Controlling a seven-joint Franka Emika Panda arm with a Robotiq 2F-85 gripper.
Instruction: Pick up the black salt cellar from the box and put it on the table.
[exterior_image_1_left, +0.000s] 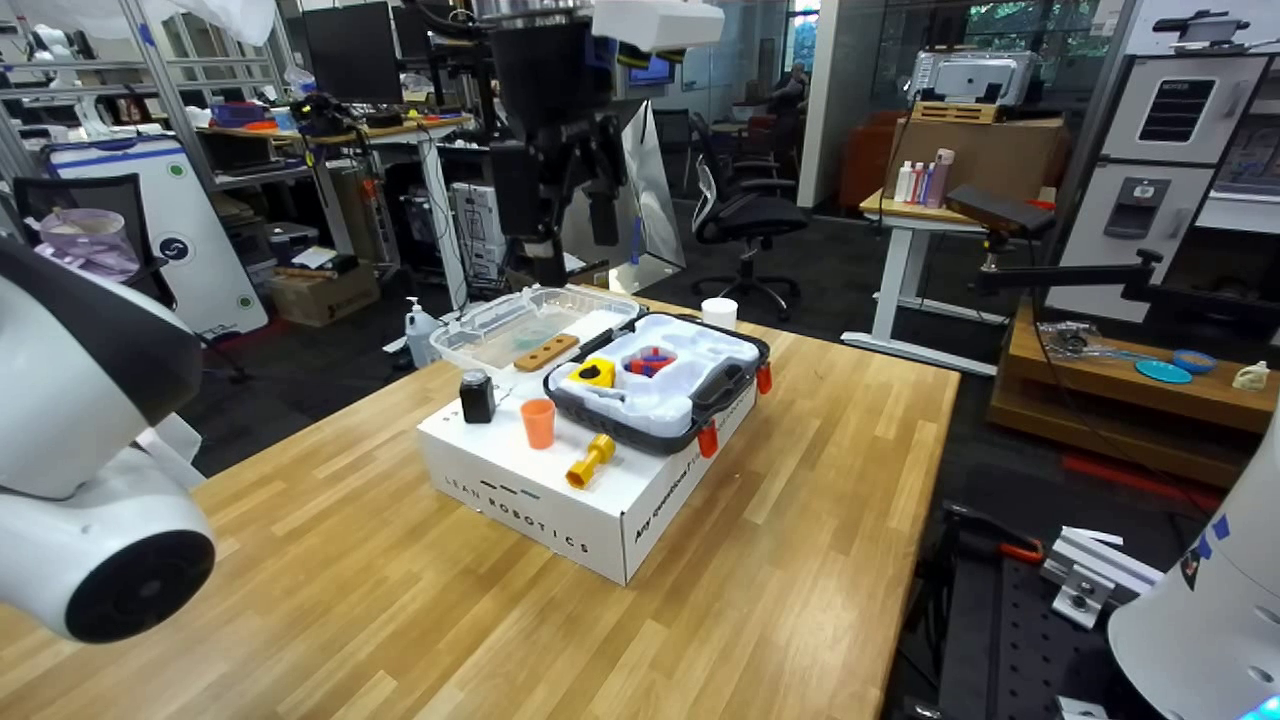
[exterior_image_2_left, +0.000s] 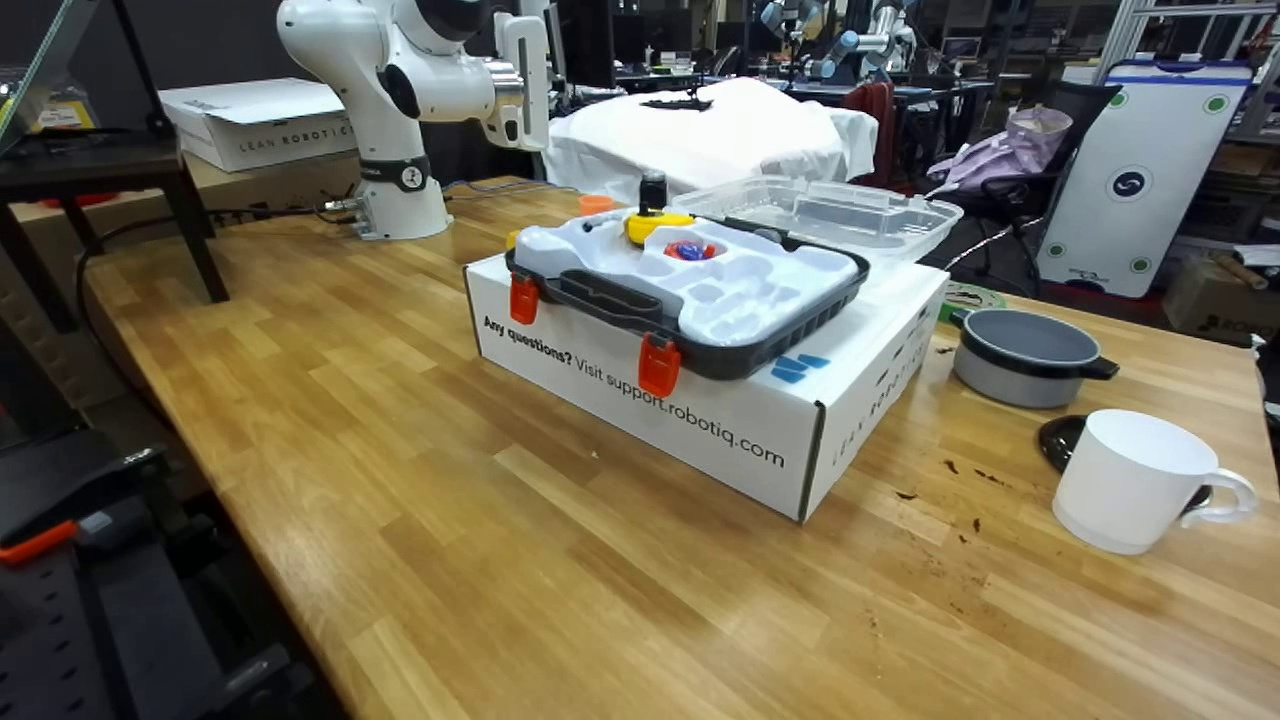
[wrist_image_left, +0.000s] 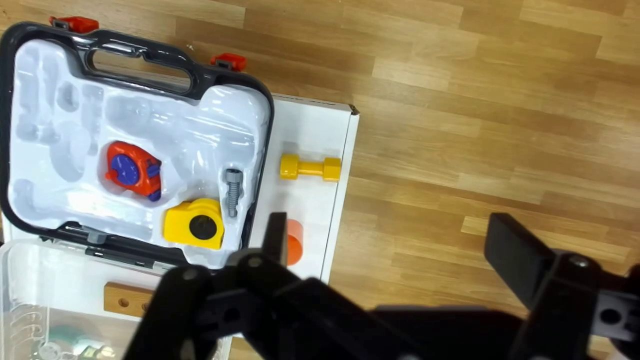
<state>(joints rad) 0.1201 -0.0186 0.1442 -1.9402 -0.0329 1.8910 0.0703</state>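
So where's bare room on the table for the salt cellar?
Bare table runs from the "Any questions?" side of the white box to the table edge; another patch borders its "LEAN ROBOTICS" end nearest the orange cup. Crowded: the box top, with open case, cup, black salt cellar and yellow piece; also the opposite end, by grey pot and white mug.

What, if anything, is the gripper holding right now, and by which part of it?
Nothing is held: the gripper is open, its jaws wide apart, and the black salt cellar stands upright on the white box.
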